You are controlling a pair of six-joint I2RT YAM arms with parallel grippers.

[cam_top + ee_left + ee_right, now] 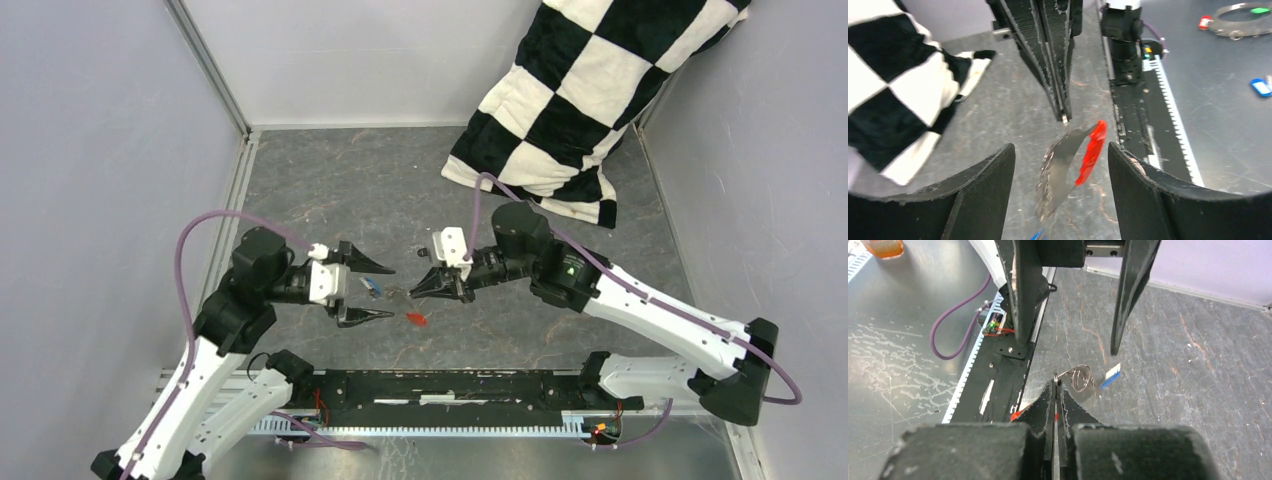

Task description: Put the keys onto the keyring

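My right gripper (416,291) is shut on the thin grey keyring (1055,376), pinching it at its fingertips (1064,115). The ring's wire loops (1080,378) stick out past the tips, and its red tag (416,318) hangs below, also showing in the left wrist view (1092,149). My left gripper (389,292) is open, with a finger on either side of the ring and tag (1060,152) and touching neither. The blue-headed key (372,287) lies just beyond the ring, between the left fingers (1111,374). I cannot make out the black-headed key.
A black-and-white checked cushion (570,100) lies at the back right. The black base rail (450,385) runs along the near edge. Grey walls close in the left, back and right. Beyond the rail, small blue (1260,87) and red (1204,21) items lie on a metal surface.
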